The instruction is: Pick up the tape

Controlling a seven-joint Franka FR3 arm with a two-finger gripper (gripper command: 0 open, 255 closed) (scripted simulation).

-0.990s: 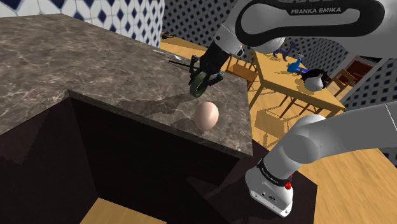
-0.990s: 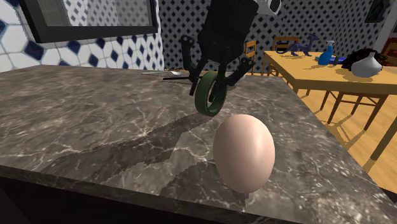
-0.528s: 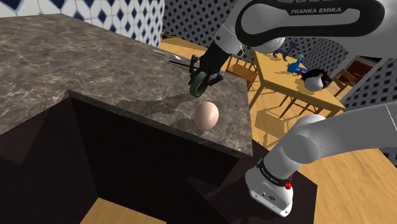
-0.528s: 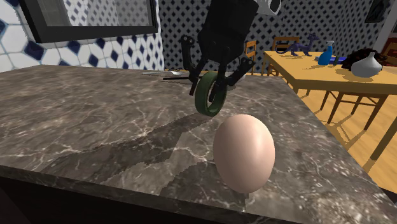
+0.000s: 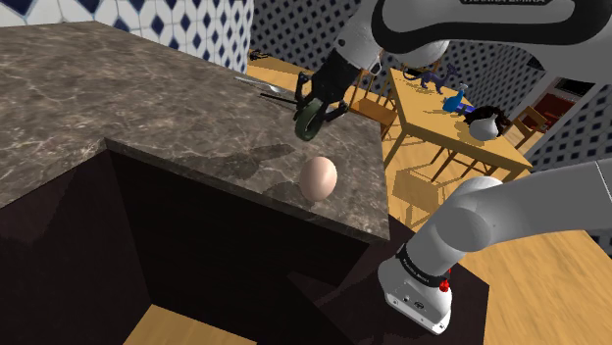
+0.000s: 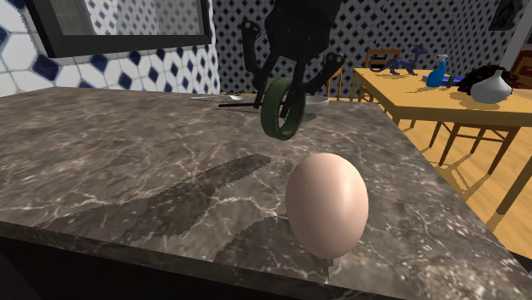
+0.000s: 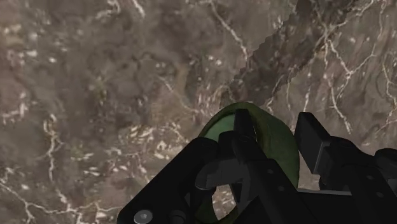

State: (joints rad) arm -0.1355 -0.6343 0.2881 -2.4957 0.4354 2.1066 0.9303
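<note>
Tape: the dark green ring (image 6: 284,108) hangs in my claw (image 6: 292,88), in the air above the desk (image 6: 128,170), not touching it.
Claw: closed on the tape. In the wrist view my two black fingers (image 7: 243,130) pinch the wall of the ring (image 7: 219,127), one inside the hole and one outside.
Change: half a second ago the ring was lower, close over the marble. Now it is clearly higher, and my arm has gone up with it.
Shadow: the dark patch (image 6: 200,192) on the desk lies well apart from the ring, which also tells me the ring is in the air.
Egg: it (image 6: 326,204) stands at the near edge of the desk in the second exterior view, away from the tape and untouched.
Shoulder view: the tape (image 5: 311,120) is above the far corner of the desk (image 5: 147,98), and the egg (image 5: 318,177) is below it near the edge.
Meaning: I judge the pick is almost done, because the ring came up with me and did not slip.
Risk: I hold only a thin wall, so the ring may turn between my fingers.
</note>
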